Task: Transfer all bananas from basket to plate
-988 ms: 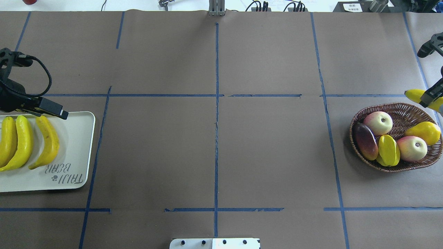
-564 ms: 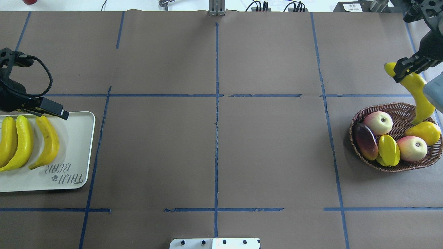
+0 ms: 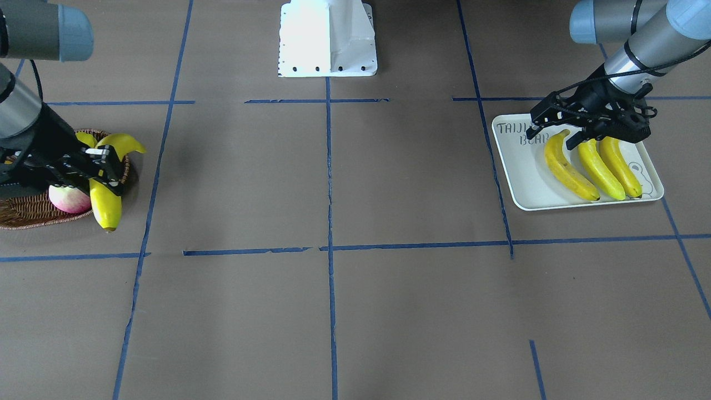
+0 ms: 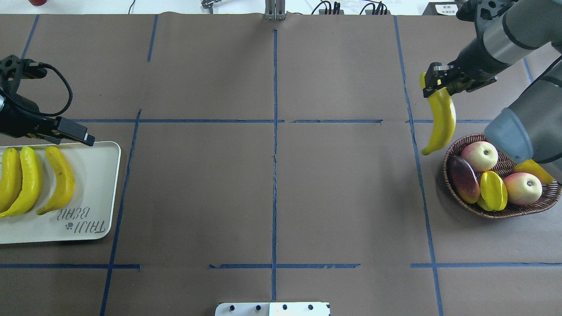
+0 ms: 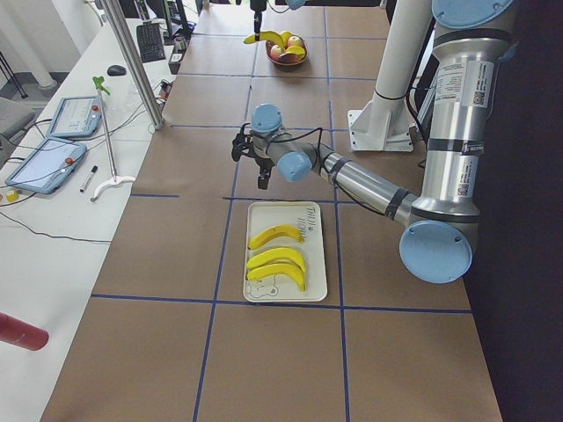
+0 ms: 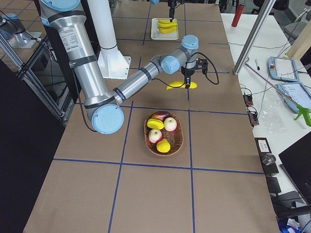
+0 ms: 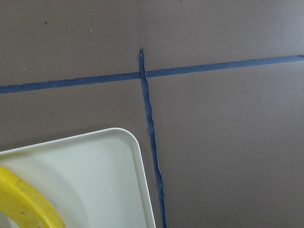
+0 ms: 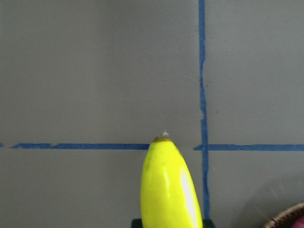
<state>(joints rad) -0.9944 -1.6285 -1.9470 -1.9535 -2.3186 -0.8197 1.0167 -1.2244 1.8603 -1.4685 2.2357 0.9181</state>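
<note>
Brown taped tabletop (image 4: 197, 175), right gripper (image 4: 437, 81) clamping a dangling banana (image 4: 441, 118) at basket's (image 4: 496, 213) eleven o'clock, left gripper (image 3: 561, 129) hovering, fingers apart, above plate (image 4: 96, 184).

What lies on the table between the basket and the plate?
Nothing but brown paper with blue tape lines; the overhead view shows that stretch bare from the basket to the plate.

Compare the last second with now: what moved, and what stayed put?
The right gripper, shut on the fourth banana throughout, carried it leftward, away from the far rim of the basket; it now hangs outside it. The left gripper, the plate and its three bananas stayed nearly as they were.
</note>
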